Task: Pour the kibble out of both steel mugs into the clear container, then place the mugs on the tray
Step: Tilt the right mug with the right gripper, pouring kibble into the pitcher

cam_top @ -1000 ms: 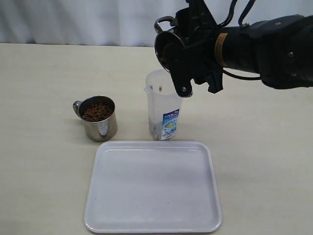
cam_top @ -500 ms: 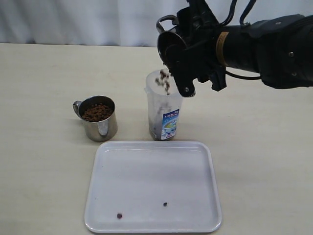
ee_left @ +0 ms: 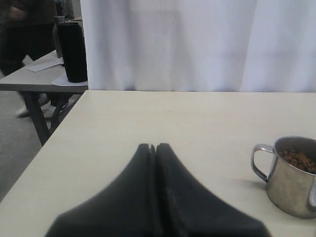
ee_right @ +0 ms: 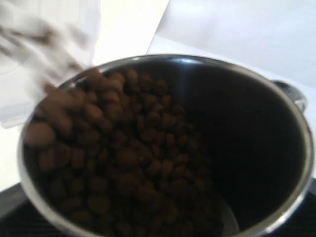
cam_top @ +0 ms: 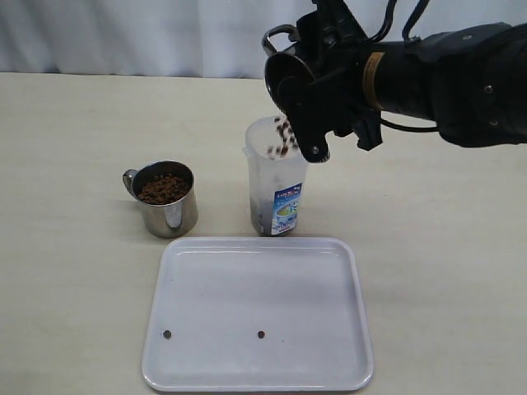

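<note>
My right gripper [cam_top: 301, 92] is shut on a steel mug [cam_top: 284, 81], held tipped on its side above the clear container [cam_top: 276, 188]. Kibble [cam_top: 282, 137] spills from the mug's rim into the container's mouth. The right wrist view looks into that mug [ee_right: 256, 123], where the kibble [ee_right: 123, 158] has slid toward the lower rim. The second steel mug [cam_top: 167, 200], full of kibble [cam_top: 163, 188], stands upright left of the container. In the left wrist view this mug [ee_left: 292, 177] sits ahead of my left gripper [ee_left: 154, 147], which is shut and empty. The white tray [cam_top: 329, 329] lies in front.
Two stray pellets [cam_top: 167, 334] [cam_top: 261, 334] lie on the tray near its front. A white curtain [cam_top: 165, 33] hangs behind the table. In the left wrist view the table's side edge [ee_left: 49, 148] drops away, with another table holding a black jug [ee_left: 72, 52] beyond.
Kibble has started pouring from the tipped mug into the container. Two pellets landed on the tray, which was bare two seconds ago, and shifted left. The left arm has not moved.
</note>
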Controlling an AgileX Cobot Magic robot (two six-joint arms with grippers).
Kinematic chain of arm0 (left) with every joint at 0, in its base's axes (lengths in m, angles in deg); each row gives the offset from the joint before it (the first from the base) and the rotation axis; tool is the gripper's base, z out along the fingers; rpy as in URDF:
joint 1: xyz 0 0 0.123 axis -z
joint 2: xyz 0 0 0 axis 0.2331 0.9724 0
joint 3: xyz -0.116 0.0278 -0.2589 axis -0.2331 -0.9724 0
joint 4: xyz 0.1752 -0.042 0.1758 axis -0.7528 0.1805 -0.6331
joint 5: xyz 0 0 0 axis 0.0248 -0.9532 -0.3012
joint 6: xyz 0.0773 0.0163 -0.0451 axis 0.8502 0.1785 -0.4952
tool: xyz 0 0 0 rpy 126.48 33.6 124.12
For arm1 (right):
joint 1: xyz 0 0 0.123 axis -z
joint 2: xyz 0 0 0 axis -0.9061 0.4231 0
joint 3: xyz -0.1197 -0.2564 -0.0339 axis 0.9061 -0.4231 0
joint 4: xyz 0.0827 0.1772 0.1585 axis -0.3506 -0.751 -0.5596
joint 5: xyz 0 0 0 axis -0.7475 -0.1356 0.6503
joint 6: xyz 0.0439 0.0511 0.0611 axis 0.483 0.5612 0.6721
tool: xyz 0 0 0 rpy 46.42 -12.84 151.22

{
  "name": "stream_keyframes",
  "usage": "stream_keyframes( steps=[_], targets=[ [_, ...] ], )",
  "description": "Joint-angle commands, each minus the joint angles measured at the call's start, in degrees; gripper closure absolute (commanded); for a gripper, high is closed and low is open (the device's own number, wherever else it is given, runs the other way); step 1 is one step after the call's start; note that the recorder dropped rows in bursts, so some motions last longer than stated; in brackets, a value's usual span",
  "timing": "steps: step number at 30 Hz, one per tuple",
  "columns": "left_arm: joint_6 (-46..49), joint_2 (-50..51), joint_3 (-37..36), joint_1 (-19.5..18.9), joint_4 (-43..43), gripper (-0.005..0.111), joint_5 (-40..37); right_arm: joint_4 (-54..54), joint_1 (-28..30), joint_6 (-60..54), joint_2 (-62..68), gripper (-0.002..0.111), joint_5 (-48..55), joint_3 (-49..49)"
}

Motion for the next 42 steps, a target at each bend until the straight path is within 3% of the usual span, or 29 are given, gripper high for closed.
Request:
stream_keyframes(
  steps=[1, 42],
  targets=[
    [-0.09, -0.05, -0.11, 0.28, 0.20, 0.107, 0.28, 0.05, -0.01, -0.48, -0.07, 0.104, 0.49, 1.32],
    [-0.09, -0.05, -0.11, 0.28, 0.20, 0.107, 0.65, 0.05, -2.00, -9.90, -0.07, 0.104, 2.84, 1.29]
  ],
)
